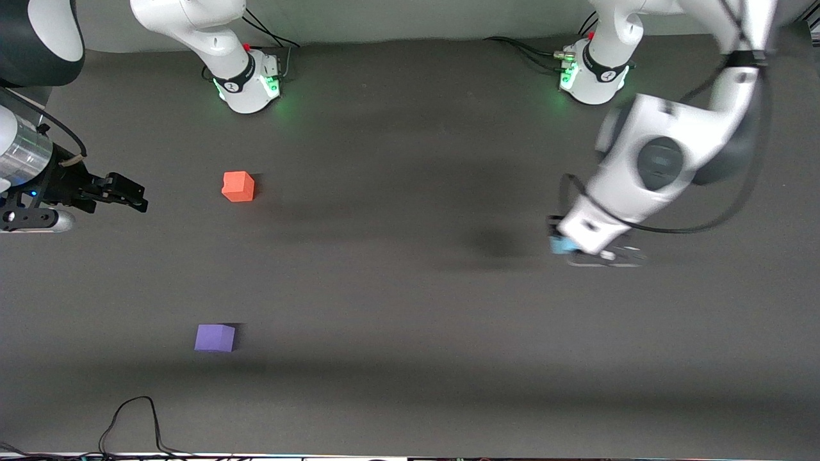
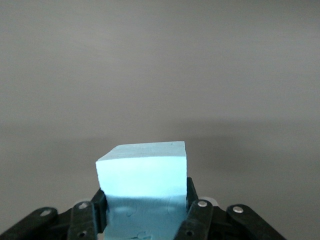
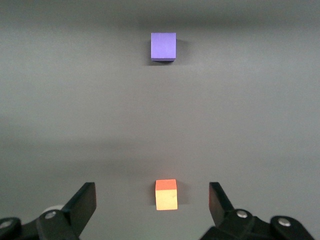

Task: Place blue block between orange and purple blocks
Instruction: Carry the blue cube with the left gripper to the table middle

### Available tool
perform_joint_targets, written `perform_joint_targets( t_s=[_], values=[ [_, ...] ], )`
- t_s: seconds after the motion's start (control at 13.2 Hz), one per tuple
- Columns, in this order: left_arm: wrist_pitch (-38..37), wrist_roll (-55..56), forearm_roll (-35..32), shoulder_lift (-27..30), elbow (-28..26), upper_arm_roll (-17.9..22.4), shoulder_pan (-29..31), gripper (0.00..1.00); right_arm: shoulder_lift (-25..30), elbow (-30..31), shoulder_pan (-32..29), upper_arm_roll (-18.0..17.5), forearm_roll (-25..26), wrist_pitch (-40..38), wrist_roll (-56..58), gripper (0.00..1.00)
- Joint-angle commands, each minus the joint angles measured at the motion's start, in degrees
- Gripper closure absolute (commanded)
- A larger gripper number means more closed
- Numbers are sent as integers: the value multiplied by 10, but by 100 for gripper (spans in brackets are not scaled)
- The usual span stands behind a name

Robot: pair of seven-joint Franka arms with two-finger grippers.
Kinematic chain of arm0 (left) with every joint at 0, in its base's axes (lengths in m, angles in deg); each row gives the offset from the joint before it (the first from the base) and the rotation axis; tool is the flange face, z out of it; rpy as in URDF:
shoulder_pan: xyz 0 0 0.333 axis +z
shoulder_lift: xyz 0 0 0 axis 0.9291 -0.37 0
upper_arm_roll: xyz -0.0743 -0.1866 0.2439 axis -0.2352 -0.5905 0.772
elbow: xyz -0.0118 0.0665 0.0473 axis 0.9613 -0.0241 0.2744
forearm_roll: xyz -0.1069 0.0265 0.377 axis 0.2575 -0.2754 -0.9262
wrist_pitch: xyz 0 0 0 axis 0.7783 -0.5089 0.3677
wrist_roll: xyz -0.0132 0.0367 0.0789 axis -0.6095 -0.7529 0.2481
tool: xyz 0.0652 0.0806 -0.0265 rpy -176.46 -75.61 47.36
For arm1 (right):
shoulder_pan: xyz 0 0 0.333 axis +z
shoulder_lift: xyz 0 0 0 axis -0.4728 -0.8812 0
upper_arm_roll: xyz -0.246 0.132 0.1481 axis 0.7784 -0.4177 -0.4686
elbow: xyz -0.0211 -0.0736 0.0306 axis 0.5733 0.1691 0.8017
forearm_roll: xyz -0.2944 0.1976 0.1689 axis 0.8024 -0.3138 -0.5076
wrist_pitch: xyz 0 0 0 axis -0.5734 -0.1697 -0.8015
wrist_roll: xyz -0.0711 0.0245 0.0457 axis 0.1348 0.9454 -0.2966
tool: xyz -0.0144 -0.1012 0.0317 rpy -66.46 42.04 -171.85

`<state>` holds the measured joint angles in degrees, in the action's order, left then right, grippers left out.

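The left hand (image 1: 576, 246) had the blue block (image 1: 562, 244) clamped tight, up in the air over the table (image 1: 410, 282) toward the left arm's end. In the left wrist view the blue block (image 2: 142, 192) sat squarely between the two dark fingers (image 2: 197, 212), pinched on both flanks, its pale top face clear above them and bare grey table ahead of it (the arm itself looked smeared in the front view). The orange block (image 1: 238, 186) and the purple block (image 1: 215, 337) lay well apart from that hand, both down toward the right arm's end of the table, the purple one nearer the front camera than the orange one, with an open stretch of table between the pair. The right hand (image 1: 131, 195) waited, hovering at the right arm's end with its fingers spread wide and nothing in them. From its wrist, the right hand (image 3: 152, 205) framed the orange block (image 3: 166, 194) between its parted fingers (image 3: 82, 202), and the purple block (image 3: 163, 46) stood farther out from that hand along the same line, resting flat on the table
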<state>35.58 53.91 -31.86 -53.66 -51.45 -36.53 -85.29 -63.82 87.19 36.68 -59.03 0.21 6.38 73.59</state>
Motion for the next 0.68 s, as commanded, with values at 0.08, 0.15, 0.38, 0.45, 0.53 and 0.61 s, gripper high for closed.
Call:
perform_joint_targets(
  t_s=[0.08, 0.15, 0.38, 0.45, 0.53, 0.61],
  values=[
    [-13, 193, -37, -165, 175, 5, -165, 55, -6, -11, 0, 0, -10, -3, -3, 0],
    [-12, 241, -59, -211, 217, 5, -201, 55, -5, -11, 0, 0, -10, -3, -3, 0],
    [42, 320, -102, -303, 274, 8, -281, 55, -5, -8, -1, 1, -11, -4, -3, 0],
    [65, 332, -111, -318, 275, 8, -296, 55, -5, -8, -1, 1, -11, -4, -3, 0],
    [79, 342, -119, -333, 275, 8, -309, 55, -5, -8, -2, 1, -11, -4, -2, 0],
    [93, 342, -124, -342, 275, 8, -314, 54, -6, -7, -2, 2, -11, -4, -2, 0]
  ],
)
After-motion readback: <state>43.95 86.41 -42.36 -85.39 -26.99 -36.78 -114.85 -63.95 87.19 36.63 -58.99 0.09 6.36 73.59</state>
